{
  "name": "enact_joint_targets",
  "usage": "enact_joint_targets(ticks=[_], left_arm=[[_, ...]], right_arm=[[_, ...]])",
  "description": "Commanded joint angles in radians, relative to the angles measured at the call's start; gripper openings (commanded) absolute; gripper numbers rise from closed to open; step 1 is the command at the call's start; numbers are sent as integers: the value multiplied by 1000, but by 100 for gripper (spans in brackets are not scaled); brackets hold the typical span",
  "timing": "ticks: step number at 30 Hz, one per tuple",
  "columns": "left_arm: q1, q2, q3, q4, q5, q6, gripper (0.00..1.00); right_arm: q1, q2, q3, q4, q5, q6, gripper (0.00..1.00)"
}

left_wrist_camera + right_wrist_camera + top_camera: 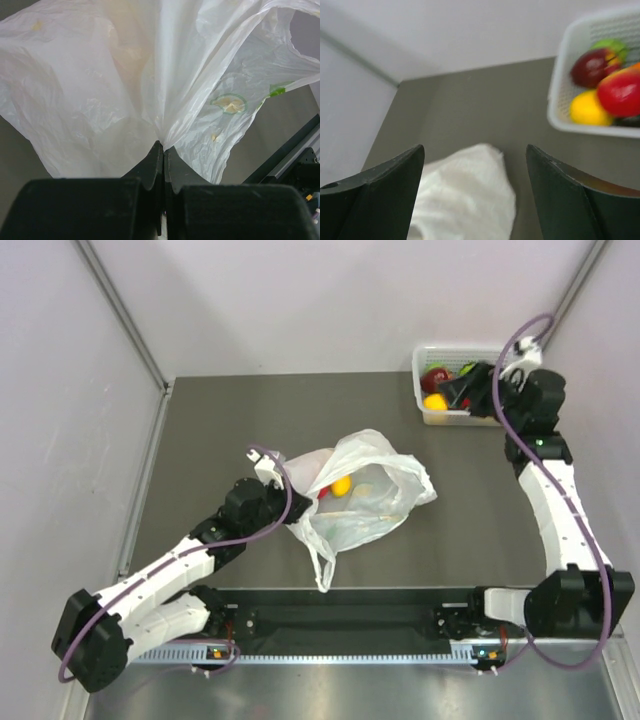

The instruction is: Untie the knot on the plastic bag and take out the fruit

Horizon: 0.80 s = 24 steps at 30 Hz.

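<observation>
The plastic bag (pixel 365 490) lies open in the middle of the table, white and crinkled, with citrus prints (pixel 229 104). Inside its mouth I see an orange-yellow fruit (pixel 341 485) and a red one (pixel 324 493). My left gripper (pixel 288 483) is shut on the bag's left edge, with the film pinched between the fingertips (pixel 163 146). My right gripper (pixel 462 390) is open and empty above the white basket (pixel 432 418). In the right wrist view its jaws (pixel 475 148) stand wide apart, with the bag (pixel 470 200) below them.
The basket (pixel 559 80) at the back right holds a dark red apple (pixel 590 67), a green fruit (pixel 611 46), a bright red fruit (pixel 620 92) and a yellow one (pixel 590 107). White walls enclose the table at the back and on both sides.
</observation>
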Motion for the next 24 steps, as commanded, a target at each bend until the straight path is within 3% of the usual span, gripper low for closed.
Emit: enact_joint_targets(ticks=[1, 5, 13, 18, 21, 24], left_arm=[[6, -20, 24, -8, -6, 19, 0], [6, -20, 34, -23, -16, 20, 0], [6, 1, 87, -28, -29, 14, 0], [6, 44, 125, -17, 11, -1, 0], [4, 65, 145, -17, 30, -6, 0], [6, 76, 151, -13, 36, -4, 0]], right_arm=[[122, -149, -88, -6, -237, -66, 82], [351, -286, -174, -178, -181, -219, 84], [676, -484, -430, -118, -24, -215, 75], [807, -339, -458, -126, 121, -255, 57], [850, -218, -461, -62, 229, -246, 59], [851, -86, -447, 33, 381, -222, 69]])
